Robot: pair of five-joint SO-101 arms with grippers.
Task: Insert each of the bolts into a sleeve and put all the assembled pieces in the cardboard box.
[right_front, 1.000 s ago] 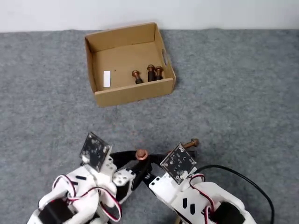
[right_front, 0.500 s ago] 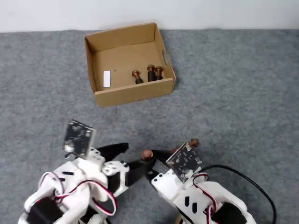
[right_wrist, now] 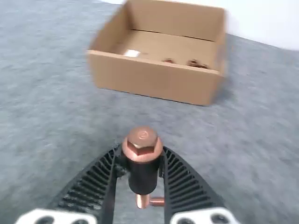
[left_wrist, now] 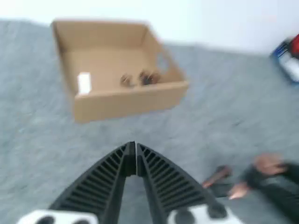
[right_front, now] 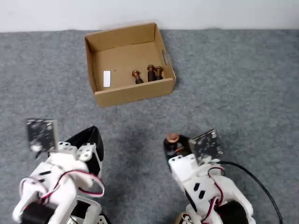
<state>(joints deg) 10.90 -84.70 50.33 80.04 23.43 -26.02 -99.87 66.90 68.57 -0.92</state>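
My right gripper [right_front: 174, 145] [right_wrist: 140, 157] is shut on a black sleeve [right_wrist: 142, 179] with a copper bolt in it; the bolt's hex head [right_wrist: 142, 142] [right_front: 173, 137] points up. It hangs over the grey carpet in front of the cardboard box [right_front: 133, 95] [right_wrist: 154, 81]. Three assembled pieces [right_front: 149, 73] [left_wrist: 140, 79] lie inside the box by its near wall. My left gripper [right_front: 92, 131] [left_wrist: 135, 147] is shut on nothing, off to the left of the right one. A loose bolt [left_wrist: 217, 176] lies on the carpet near the right gripper.
A white label [right_front: 107, 78] is stuck to the box floor. A black cable [right_front: 252, 179] trails from the right arm. A blue and red object [left_wrist: 289, 60] sits far off to the side. Open carpet lies between both arms and the box.
The left gripper moved away from the bolt and sleeve to the left and shut. The right arm kept the assembled piece and swung it to face the box.
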